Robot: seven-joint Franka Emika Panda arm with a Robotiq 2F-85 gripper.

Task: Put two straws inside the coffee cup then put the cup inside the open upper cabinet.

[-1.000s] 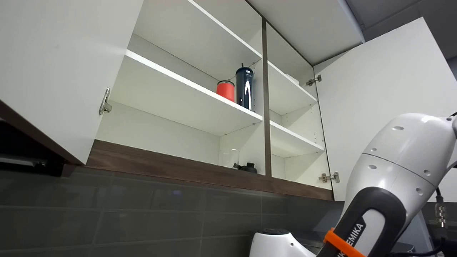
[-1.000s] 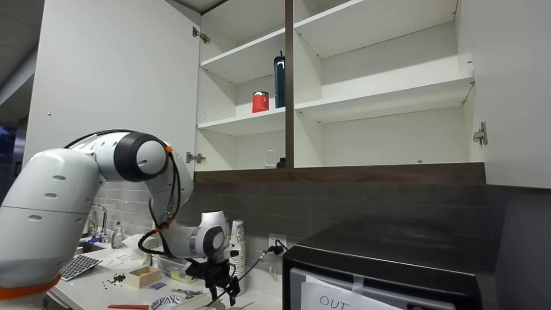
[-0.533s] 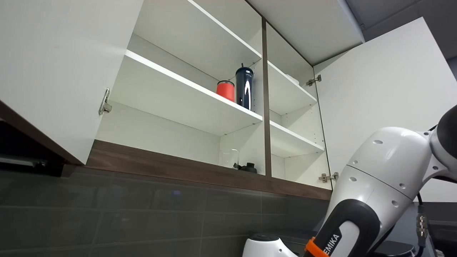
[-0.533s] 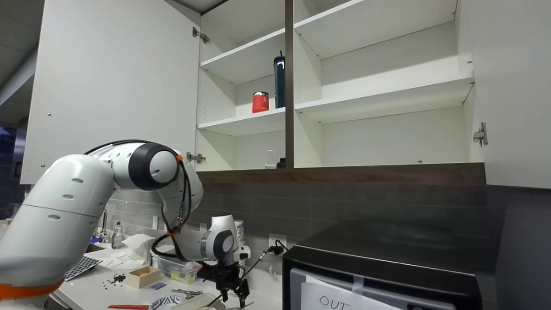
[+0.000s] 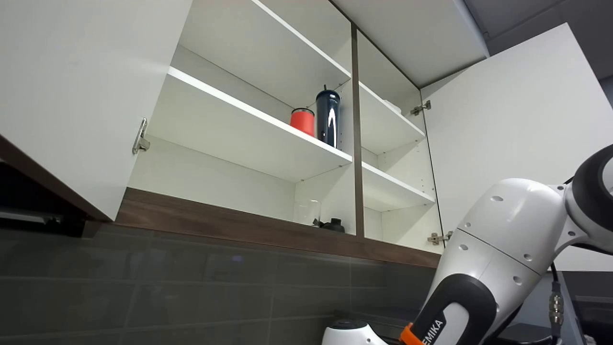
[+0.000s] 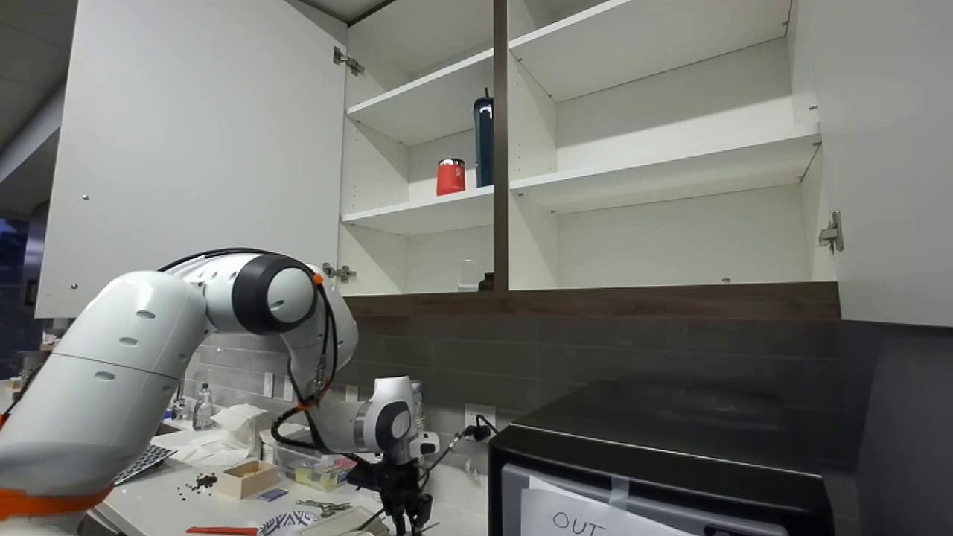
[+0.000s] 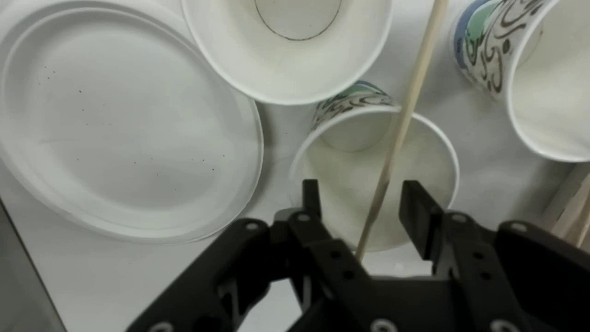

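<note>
1. Hanging over the smooth white counter (image 7: 106, 286), our black, angular gripper (image 7: 361, 193) with round bolt heads has its fingers (image 7: 419, 216) spread, both clear of the straw between them.
2. That's a pale tan, thin, straight, wood-look straw (image 7: 418, 69); we lose its lower end behind the gripper.
3. White, round-mouthed, paper-look coffee cup (image 7: 350, 184) with green and dark scroll print is right below the fingertips, upright on the counter. Straw crosses its mouth in the wrist view; we can't tell if it touches the rim.
4. Just beside it we have a plain-walled white round cup (image 7: 286, 69), contact unclear. A white cup with blue, green and dark swirl print (image 7: 548, 106) stands apart from it.
5. Matte white rounded plate (image 7: 138, 129), raised rim, dark specks: near the coffee cup, counter showing between.
6. White flat-panel upper cabinet (image 6: 655, 167), dark brown wood-grain trim: we see its doors standing open in both exterior views.
7. On one shelf: squat red cylindrical cup (image 5: 302, 122) beside a tall, glossy dark blue bottle (image 5: 328, 120). Below: clear straight-sided glass (image 5: 307, 213) near a lumpy black object (image 5: 334, 225), too small for us to identify.
8. Under the cabinet: glossy dark grey wall tiles (image 5: 201, 282) and a boxy black appliance (image 6: 670, 424).
</note>
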